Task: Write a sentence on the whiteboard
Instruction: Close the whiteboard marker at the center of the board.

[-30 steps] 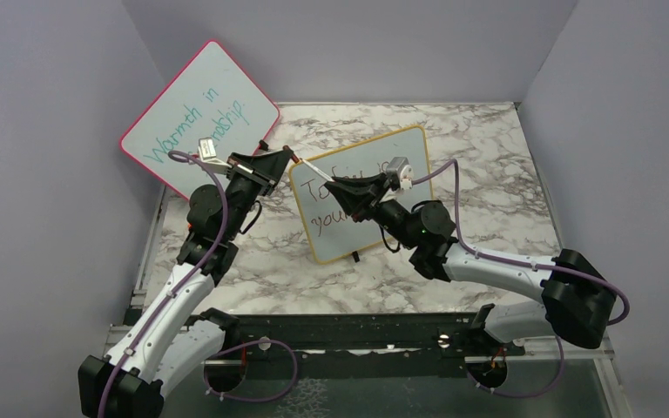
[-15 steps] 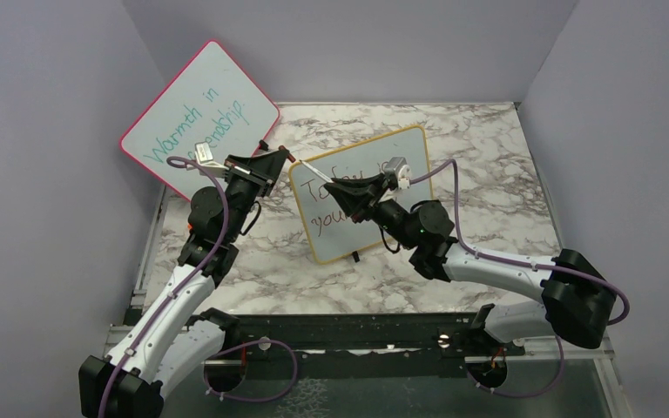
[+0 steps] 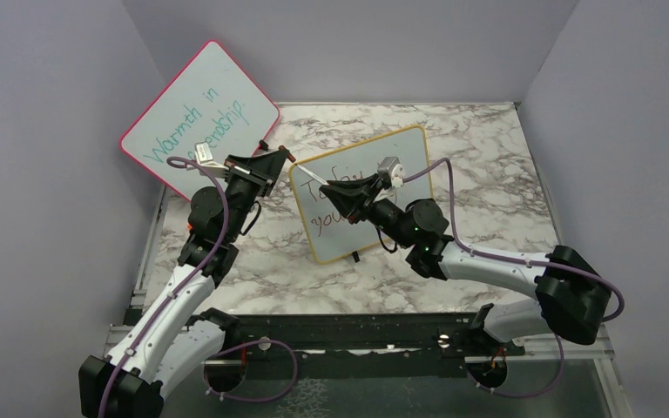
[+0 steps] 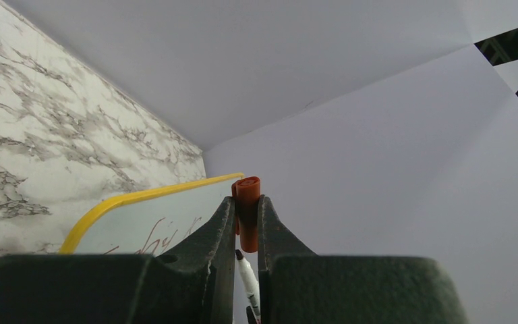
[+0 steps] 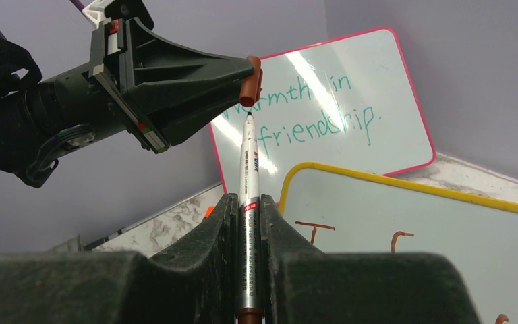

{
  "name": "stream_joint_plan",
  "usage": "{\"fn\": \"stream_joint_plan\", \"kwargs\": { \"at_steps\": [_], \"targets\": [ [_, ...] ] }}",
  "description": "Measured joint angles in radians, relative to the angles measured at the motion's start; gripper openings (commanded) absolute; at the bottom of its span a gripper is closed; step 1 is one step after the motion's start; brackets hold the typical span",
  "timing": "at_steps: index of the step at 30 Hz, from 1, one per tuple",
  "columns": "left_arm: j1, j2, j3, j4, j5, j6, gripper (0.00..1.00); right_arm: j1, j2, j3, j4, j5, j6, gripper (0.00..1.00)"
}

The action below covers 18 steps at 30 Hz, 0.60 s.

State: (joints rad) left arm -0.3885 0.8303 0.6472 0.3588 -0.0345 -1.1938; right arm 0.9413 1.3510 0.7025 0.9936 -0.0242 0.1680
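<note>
- While both arms meet over the left-middle of the marble table (image 3: 488, 157), we see the left gripper (image 3: 286, 158) pinching a red-brown marker cap (image 3: 290, 154) between its fingertips.
- Left wrist view: jaws pressed onto the cap (image 4: 247, 214), which sticks out past the fingertips of the left gripper (image 4: 246, 202), open end facing down toward the marker tip.
- Right gripper (image 3: 326, 185) is clamped on a white marker (image 3: 309, 171), barrel running along between the jaws.
- Right wrist view: the marker (image 5: 248, 169) points straight up out of the right gripper (image 5: 246, 202), bare tip aimed at the cap (image 5: 250, 88).
- Tip sits just below the cap's opening, not inside it; we cannot tell whether they touch.
- From the left wrist we catch the marker (image 4: 246, 277) tip-first, right under the cap.
- Whiteboard (image 3: 414, 148), yellow-tan frame, stands mid-table, tipped back, one black foot (image 3: 354, 256) showing at its lower edge.
- It sits just behind the right gripper and just right of the left one.
- Sentence (image 3: 327, 219) is on the board in thin red-brown strokes, two lines; we read "To" on top and "you" below, the rest is covered by the right arm.
- Right wrist shows only a few strokes of it (image 5: 313, 229) on the whiteboard (image 5: 445, 236).
- Pink-framed board (image 3: 200, 109) leans at the back left against the wall, teal "Warmth in friendship." on it (image 5: 351, 88).
- Neither gripper touches the yellow-framed board.
</note>
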Motion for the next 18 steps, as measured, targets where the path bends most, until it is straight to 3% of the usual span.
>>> {"fn": "stream_joint_plan", "kwargs": {
  "at_steps": [18],
  "targets": [
    [0.0,0.007,-0.003,0.006,0.006,-0.003,0.0,0.0,0.004,0.0,0.016,0.005,0.011,0.01]
  ]
}}
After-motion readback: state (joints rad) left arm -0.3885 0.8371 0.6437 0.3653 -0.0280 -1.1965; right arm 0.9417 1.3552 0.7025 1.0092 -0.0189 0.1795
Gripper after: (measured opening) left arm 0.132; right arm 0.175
